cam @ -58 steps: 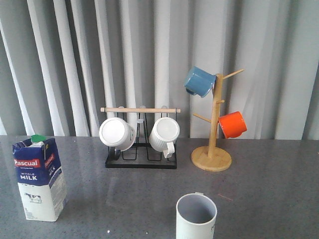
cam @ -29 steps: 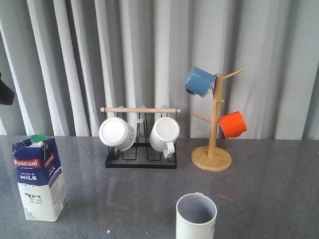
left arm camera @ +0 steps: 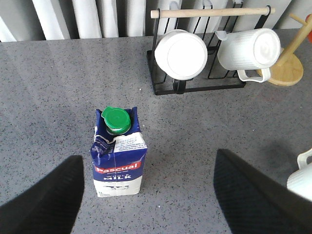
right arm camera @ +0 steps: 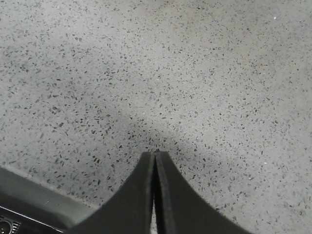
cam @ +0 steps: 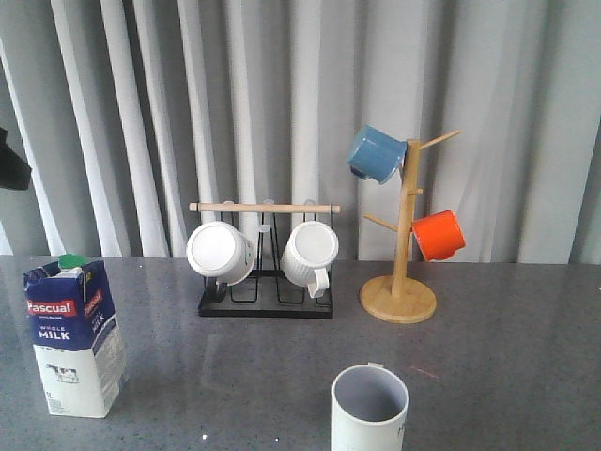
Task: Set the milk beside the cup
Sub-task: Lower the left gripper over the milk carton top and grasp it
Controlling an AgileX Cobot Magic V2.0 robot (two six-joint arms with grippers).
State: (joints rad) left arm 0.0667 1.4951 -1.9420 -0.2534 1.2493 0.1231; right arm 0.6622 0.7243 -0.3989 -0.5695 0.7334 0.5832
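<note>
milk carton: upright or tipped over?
Upright. The milk carton stands on its base on the table, green cap on top; nothing grips it.

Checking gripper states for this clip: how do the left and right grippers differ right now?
The left gripper is wide open, high above the milk; the right gripper is shut, fingers pressed together, low over bare table. The left has the carton between its fingers in view; the right has nothing. Both hold nothing.

right claw [right arm camera: 155,161] closed, above speckled table [right arm camera: 161,73]

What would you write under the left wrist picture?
Open left gripper above the upright milk, rack mugs beyond.
</note>
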